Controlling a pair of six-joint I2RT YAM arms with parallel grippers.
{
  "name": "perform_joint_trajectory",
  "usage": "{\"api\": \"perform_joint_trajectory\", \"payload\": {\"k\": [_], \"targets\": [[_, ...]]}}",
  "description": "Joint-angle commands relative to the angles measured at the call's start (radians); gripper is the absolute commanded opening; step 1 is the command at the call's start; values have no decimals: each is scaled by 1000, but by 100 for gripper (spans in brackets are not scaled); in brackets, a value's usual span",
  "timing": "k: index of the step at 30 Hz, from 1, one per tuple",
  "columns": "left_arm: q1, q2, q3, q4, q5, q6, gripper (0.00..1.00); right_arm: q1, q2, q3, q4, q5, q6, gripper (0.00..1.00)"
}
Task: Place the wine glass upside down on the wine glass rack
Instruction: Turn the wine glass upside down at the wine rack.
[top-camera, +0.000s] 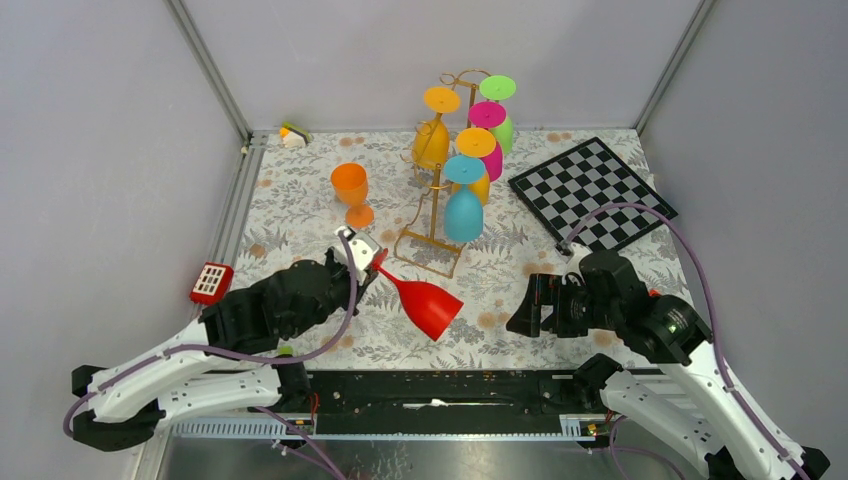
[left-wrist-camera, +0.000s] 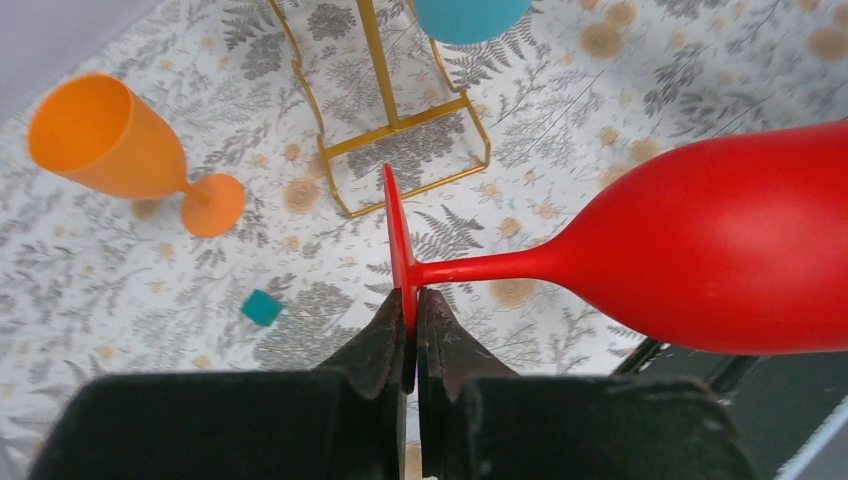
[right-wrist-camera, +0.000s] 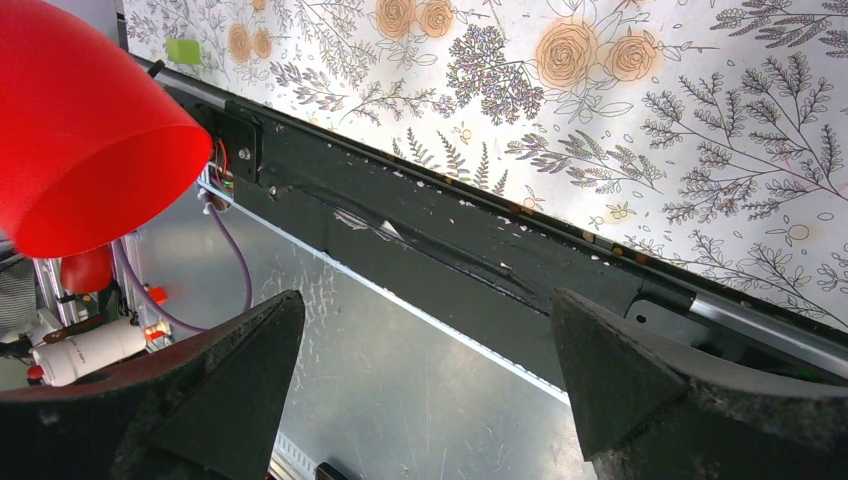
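- An orange wine glass (top-camera: 350, 190) stands upright just left of the wine glass rack (left-wrist-camera: 377, 62).
- In front of the rack, my left claw (left-wrist-camera: 412, 330) pinches the foot of the red wine glass (top-camera: 428, 305). The glass is held sideways, off the rack, its bowl pointing right.
- In front of the rack and to its right, my right claw (right-wrist-camera: 425, 330) gapes wide, holding nothing.

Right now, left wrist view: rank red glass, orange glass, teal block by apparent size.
1. red glass, largest by far.
2. orange glass.
3. teal block, smallest.
Caveat: the red glass is pinched by its foot in the left hand, nearest the lens, so red versus orange in true size is unsure.
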Motion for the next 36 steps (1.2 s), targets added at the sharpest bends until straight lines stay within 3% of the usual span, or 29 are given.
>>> {"api": "perform_joint_trajectory", "payload": {"k": [1, 18, 26, 36], "targets": [[3, 17, 59, 29, 7, 223, 0, 5, 8, 10, 17, 25, -13, 100], [0, 104, 71, 28, 121, 654, 0, 6, 31, 1, 103, -62, 56, 100], [-12, 79, 82, 19, 238, 862, 0, 5, 19, -44, 263, -206, 185, 100], [-97, 52, 35, 104, 272, 1094, 0, 5, -16, -148, 547, -343, 423, 100]]}}
